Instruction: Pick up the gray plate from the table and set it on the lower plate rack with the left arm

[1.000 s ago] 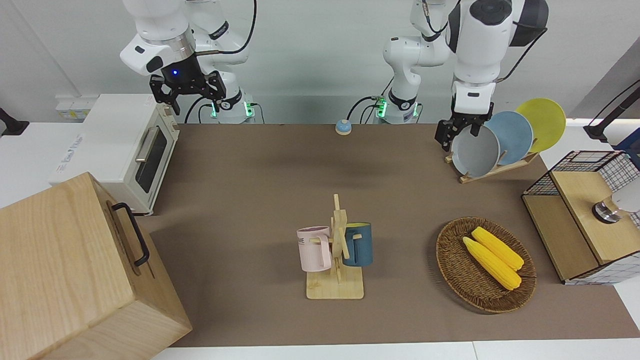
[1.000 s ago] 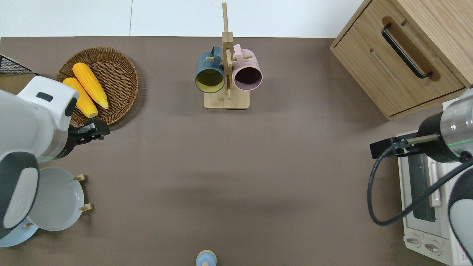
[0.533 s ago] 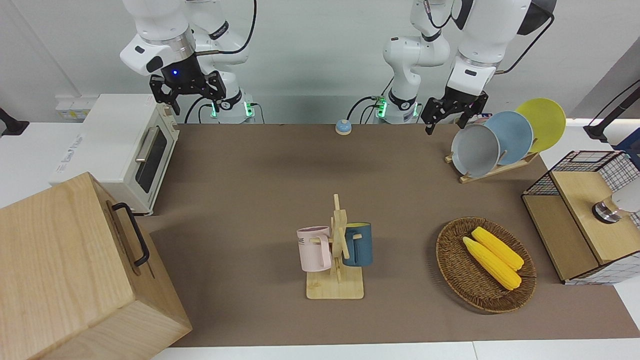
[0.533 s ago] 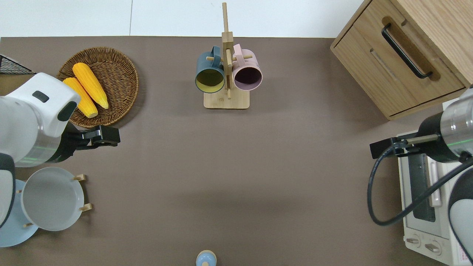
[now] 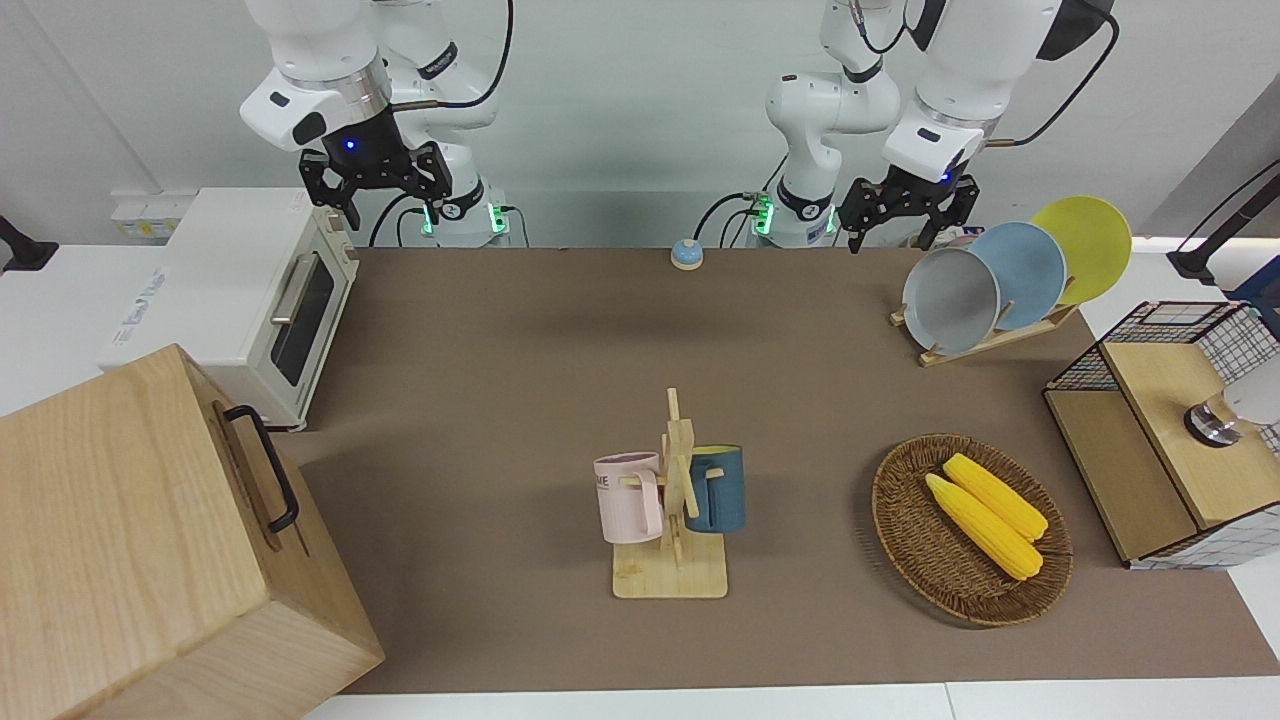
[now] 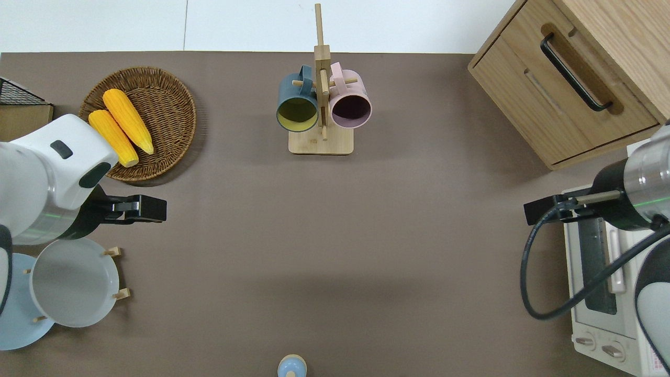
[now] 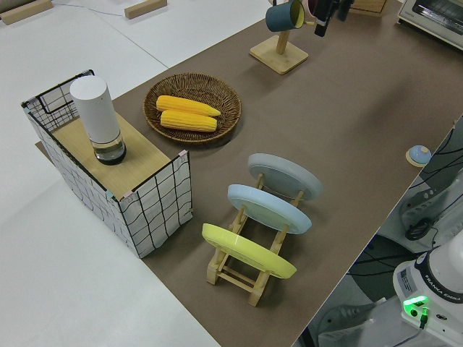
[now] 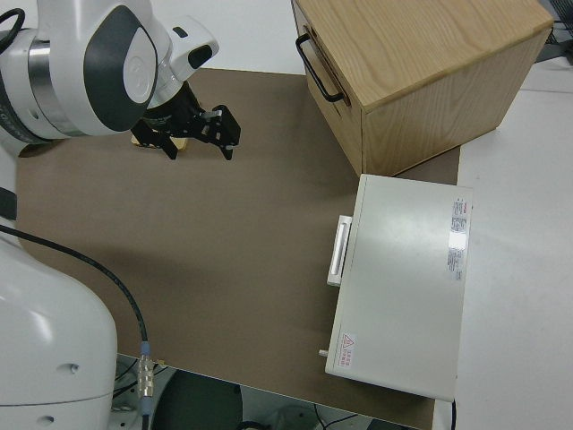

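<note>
The gray plate (image 5: 950,300) stands tilted in the end slot of the lower plate rack (image 5: 985,343) that is toward the table's middle. It also shows in the overhead view (image 6: 73,283) and the left side view (image 7: 284,176). My left gripper (image 5: 895,238) is open and empty, up in the air. In the overhead view it (image 6: 144,208) is over bare table (image 6: 335,235) between the rack's pegs (image 6: 121,294) and the wicker basket. The right arm is parked, its gripper (image 5: 378,205) open.
A sky-blue plate (image 5: 1025,270) and a yellow plate (image 5: 1090,245) fill the rack's other slots. A wicker basket (image 5: 905,540) holds two corn cobs. A mug stand (image 5: 672,520), wire crate (image 5: 1150,330), wooden cabinet (image 5: 130,540), toaster oven (image 5: 240,290) and a small bell (image 5: 686,254) stand around.
My left gripper was high above the table, clear of the gray plate, a second ago; it has risen a little and moved slightly. The plate stays in its slot. The right arm has not moved.
</note>
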{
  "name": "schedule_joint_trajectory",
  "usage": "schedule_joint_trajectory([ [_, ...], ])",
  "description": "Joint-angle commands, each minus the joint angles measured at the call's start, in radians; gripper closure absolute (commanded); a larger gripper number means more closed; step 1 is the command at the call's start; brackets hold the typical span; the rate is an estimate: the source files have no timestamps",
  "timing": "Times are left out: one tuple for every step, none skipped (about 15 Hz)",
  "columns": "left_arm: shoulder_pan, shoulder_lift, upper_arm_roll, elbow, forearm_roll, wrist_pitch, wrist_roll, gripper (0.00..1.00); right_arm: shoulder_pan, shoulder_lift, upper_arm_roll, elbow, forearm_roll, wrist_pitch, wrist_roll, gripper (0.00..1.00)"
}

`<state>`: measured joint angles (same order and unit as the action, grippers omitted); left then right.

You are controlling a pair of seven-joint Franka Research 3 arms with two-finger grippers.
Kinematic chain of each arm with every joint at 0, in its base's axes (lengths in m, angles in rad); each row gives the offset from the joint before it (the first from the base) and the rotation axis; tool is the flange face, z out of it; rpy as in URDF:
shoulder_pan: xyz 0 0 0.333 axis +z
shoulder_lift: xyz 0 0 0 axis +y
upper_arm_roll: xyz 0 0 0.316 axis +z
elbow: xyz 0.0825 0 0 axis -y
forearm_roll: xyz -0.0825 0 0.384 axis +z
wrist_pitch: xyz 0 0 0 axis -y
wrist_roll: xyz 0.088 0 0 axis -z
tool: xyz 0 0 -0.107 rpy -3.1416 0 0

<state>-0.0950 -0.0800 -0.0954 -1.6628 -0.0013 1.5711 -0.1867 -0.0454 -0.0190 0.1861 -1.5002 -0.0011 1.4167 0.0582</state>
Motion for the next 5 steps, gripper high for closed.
schedule_joint_trajectory([
  [-0.006,-0.006,0.003,0.011,-0.011,-0.040,0.000,0.00,-0.010,-0.002,0.006,0.006,0.010,-0.013,-0.001,0.011],
  [-0.008,-0.006,0.003,0.011,-0.011,-0.042,-0.005,0.00,-0.010,-0.002,0.006,0.006,0.010,-0.013,-0.001,0.013],
  [-0.008,-0.006,0.003,0.011,-0.011,-0.042,-0.007,0.00,-0.010,-0.002,0.006,0.006,0.010,-0.013,-0.001,0.011],
  [-0.008,-0.006,0.003,0.011,-0.011,-0.043,-0.007,0.00,-0.010,-0.002,0.006,0.006,0.010,-0.013,-0.001,0.011],
  [-0.008,-0.006,0.003,0.011,-0.011,-0.051,-0.008,0.00,-0.010,-0.002,0.006,0.006,0.010,-0.013,-0.001,0.011],
])
